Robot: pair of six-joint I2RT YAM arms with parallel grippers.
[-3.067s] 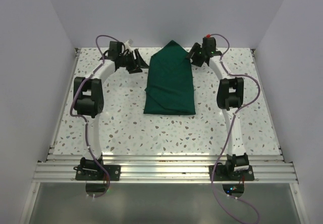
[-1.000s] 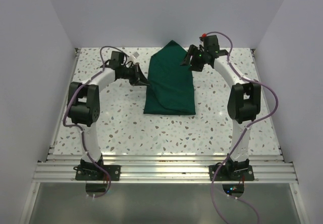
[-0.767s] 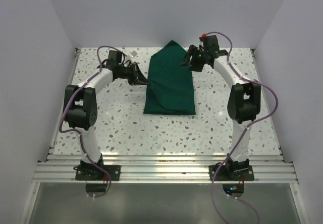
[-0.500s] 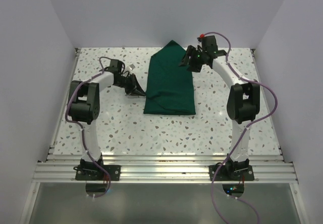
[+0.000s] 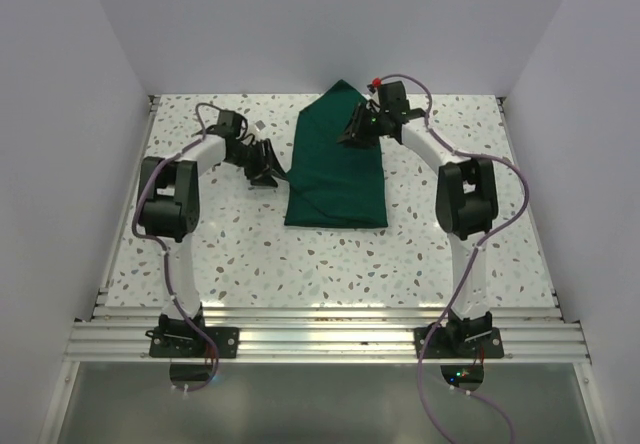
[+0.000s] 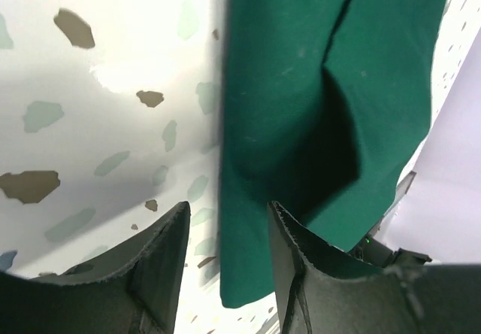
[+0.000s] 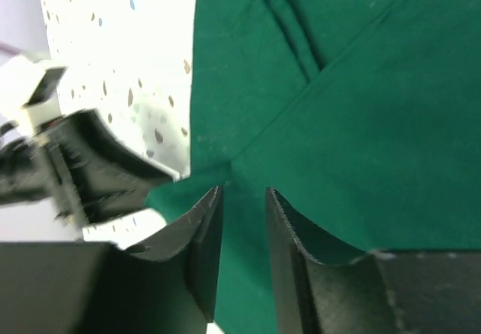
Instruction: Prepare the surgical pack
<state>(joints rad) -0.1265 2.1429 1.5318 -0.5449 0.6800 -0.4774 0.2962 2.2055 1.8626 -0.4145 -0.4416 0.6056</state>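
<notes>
Tabletop: speckled white; carries the pack and both arms.
Surgical pack: dark green cloth folded to a long bundle with a pointed far end, lying mid-tabletop towards the back.
Left gripper: low at the bundle's left edge, jaws apart, nothing between them.
Right gripper: over the bundle's far right part, jaws narrowly apart above the cloth.

The left arm and the right arm were built alike, with slim white links curving between bulky black joint housings, and each ended in a flat black base plate. A thin purple cable looped loosely along each arm, and a small red tip showed by the right wrist. The left gripper and the right gripper carried dark, matte fingers with curved inner faces and slightly rough edges.
</notes>
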